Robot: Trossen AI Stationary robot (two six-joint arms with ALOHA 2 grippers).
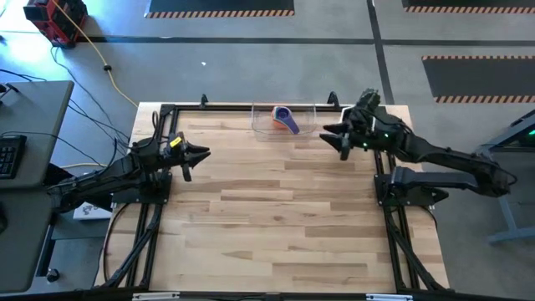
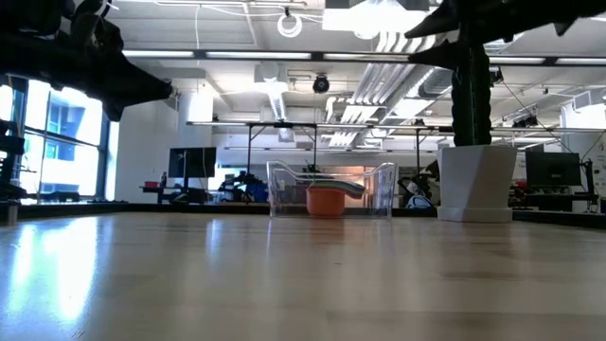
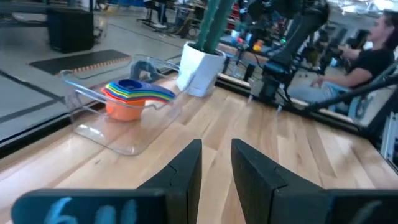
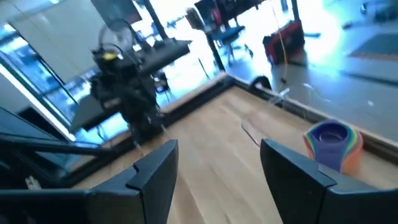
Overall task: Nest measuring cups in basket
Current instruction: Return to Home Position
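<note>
Dark fingers [image 4: 155, 171] of right gripper [image 4: 217, 149] wide apart; left gripper [image 3: 216, 147] narrowly parted.

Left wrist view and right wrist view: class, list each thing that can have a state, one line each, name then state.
cups: nested in one stack, sitting inside the bin
bin: upright on the table, holding the stack, nothing gripping it
left tool: open, empty, apart from the bin
right tool: open, empty, apart from the bin
plant pot: upright on the table beside the bin
</note>
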